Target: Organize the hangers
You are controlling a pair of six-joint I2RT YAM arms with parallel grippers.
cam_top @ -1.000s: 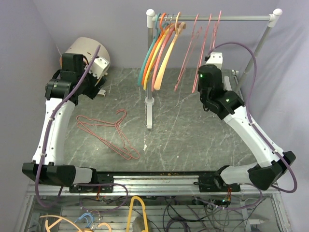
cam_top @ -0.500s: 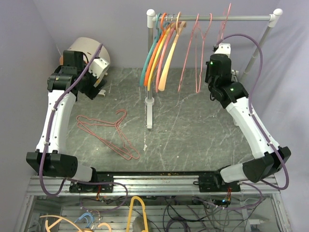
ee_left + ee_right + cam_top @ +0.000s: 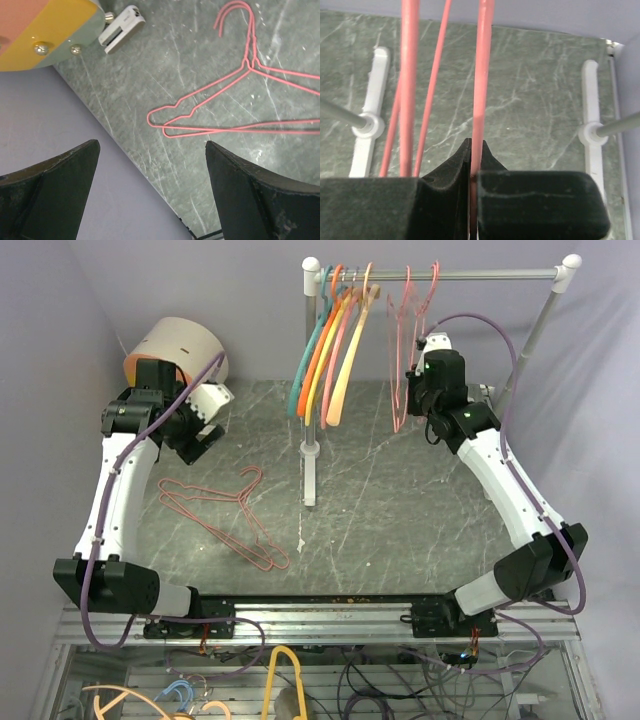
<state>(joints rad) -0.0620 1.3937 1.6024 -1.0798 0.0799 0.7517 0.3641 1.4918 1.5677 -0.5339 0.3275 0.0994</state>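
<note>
Thick teal, orange, pink and peach hangers point(image 3: 325, 350) hang at the left end of the silver rail point(image 3: 490, 276). Pink wire hangers point(image 3: 404, 340) hang beside them near the rail's middle. My right gripper point(image 3: 413, 378) is shut on the wire of one pink hanger point(image 3: 483, 75), its hook up at the rail; three more pink wires point(image 3: 410, 85) hang just to its left. Two pink wire hangers point(image 3: 228, 517) lie flat on the table, and they also show in the left wrist view point(image 3: 235, 100). My left gripper point(image 3: 151, 150) is open and empty above the table's left edge, beside them.
A round pink and yellow drum point(image 3: 175, 340) lies at the back left, with a white clip point(image 3: 121, 27) next to it. The rail's left post stands on a white foot point(image 3: 311, 475) mid-table; the right foot point(image 3: 592, 135) is near the right wall. Purple cables loop over both arms.
My right gripper has carried its pink wire hanger left along the rail, close to the other wire hangers. The left arm has shifted slightly lower.
</note>
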